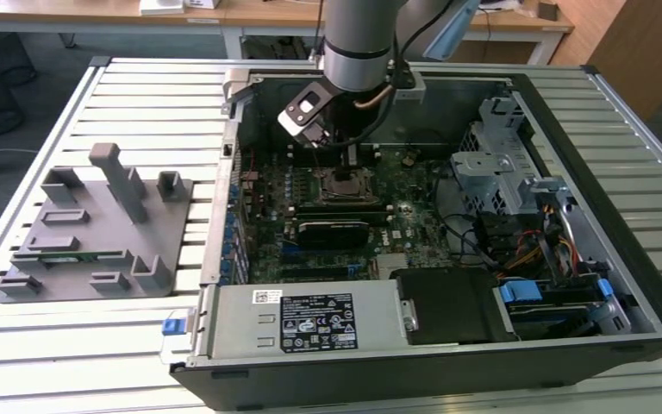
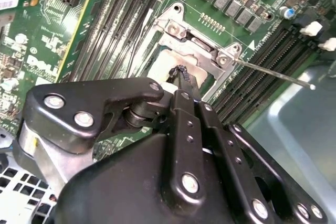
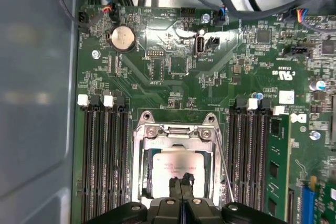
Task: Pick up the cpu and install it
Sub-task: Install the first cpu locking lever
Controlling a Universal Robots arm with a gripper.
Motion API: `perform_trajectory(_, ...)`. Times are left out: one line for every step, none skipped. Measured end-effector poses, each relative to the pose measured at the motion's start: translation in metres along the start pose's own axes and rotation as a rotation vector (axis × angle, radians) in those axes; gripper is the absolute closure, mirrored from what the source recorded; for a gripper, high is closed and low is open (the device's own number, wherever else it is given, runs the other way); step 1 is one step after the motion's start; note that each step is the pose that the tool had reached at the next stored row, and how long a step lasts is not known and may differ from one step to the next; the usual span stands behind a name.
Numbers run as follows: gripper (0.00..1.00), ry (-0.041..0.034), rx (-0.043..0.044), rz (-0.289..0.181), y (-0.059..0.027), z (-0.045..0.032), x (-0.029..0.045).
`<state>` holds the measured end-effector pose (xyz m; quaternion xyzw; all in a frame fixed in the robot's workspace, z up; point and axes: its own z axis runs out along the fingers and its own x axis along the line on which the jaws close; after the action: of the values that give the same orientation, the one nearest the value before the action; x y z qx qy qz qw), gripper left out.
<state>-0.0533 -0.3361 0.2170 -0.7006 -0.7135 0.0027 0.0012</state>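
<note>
With its fingers (image 3: 175, 187) pressed together into one narrow tip, likely to press rather than grip, the hand (image 3: 181, 184) bears on the cpu (image 3: 170, 163), lying flat in the socket frame (image 1: 343, 184) at the exterior view's upper middle.

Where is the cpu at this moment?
In the first wrist view the cpu lies inside the square socket frame on the motherboard, between two banks of memory slots, with the pincer over it.
</note>
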Motion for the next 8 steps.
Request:
perform_trajectory(0.89,0.0001,-0.0001,0.0,0.0,-0.0019,0.0)
perform_trajectory(0.89,0.0001,0.0,0.0,0.0,-0.004,0.0)
perform_trajectory(0.89,0.0,0.0,0.0,0.0,-0.0066,0.0)
perform_trajectory(0.89,0.0001,-0.0001,0.0,0.0,-0.0091,0.0)
perform_trajectory(0.89,0.0001,0.0,0.0,-0.0001,-0.0114,0.0)
perform_trajectory(0.89,0.0,0.0,0.0,-0.0001,-0.014,0.0)
perform_trajectory(0.89,0.0001,0.0,0.0,-0.0001,-0.0166,0.0)
perform_trajectory(0.89,0.0001,0.0,0.0,-0.0001,-0.019,0.0)
